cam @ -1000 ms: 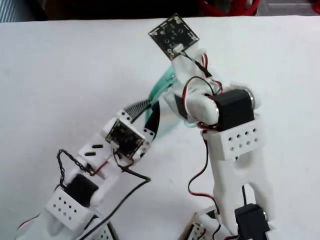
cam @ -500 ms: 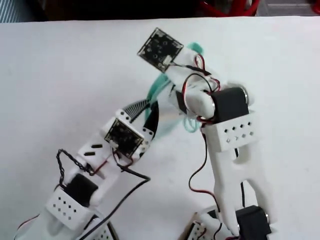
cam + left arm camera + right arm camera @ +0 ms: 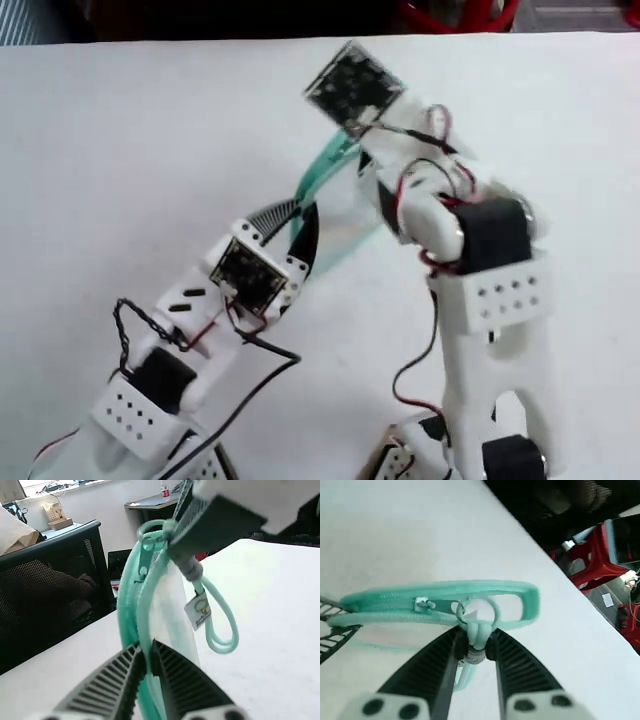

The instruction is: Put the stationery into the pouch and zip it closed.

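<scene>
Looking down over the white bench, the high view is showing both arms meeting at the teal-edged pouch, which is standing up off the surface between them. The left hand is coming in from the lower left and closing on the pouch's near end. The right arm is bending over the far end, its wrist covering that part of the pouch.

The left wrist view is showing the left hand's ribbed fingers pinching narrowly on the pouch's teal zipper edge, with the clear side panel rising just beside them. Farther off, the right hand is gripping near the top of the pouch, where a teal cord loop and a small tag are hanging down. A black mesh chair is standing behind the bench.

The right wrist view is showing the right hand clamping its black fingers on the cord loop just below a ring at the zipper edge. The zipper slider is sitting a little way along the teal band from the ring. The ribbed tips of the left hand are gripping the band's far end. A red chair is standing beyond the bench edge.
</scene>
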You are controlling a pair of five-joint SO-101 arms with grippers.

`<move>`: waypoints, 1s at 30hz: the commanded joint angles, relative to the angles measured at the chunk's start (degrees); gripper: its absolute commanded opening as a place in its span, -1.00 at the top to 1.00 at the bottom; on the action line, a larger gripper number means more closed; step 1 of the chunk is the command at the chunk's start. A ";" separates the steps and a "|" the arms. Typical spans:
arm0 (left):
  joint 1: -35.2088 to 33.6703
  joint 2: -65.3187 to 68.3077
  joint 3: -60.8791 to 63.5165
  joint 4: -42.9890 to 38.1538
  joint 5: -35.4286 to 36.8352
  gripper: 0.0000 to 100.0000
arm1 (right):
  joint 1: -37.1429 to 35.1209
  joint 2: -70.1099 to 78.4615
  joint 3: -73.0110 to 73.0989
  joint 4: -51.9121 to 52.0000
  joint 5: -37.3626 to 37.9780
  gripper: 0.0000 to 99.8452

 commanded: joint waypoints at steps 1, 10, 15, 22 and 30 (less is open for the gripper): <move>-0.04 0.13 0.18 -0.09 -0.44 0.95 | 1.80 -4.09 -0.26 -2.33 -3.25 0.96; -0.04 0.22 0.26 0.00 -0.44 0.95 | 7.87 -4.53 8.79 -12.88 -5.63 0.96; -0.04 0.13 1.14 -0.44 -0.44 0.95 | 13.49 -4.09 10.55 -18.42 -7.91 0.96; -0.04 0.13 1.05 -0.44 -0.44 0.95 | 16.92 -4.18 10.37 -23.25 -10.02 0.96; -0.04 0.13 1.05 -0.44 -0.44 0.95 | 21.14 -3.91 10.64 -28.62 -11.87 0.96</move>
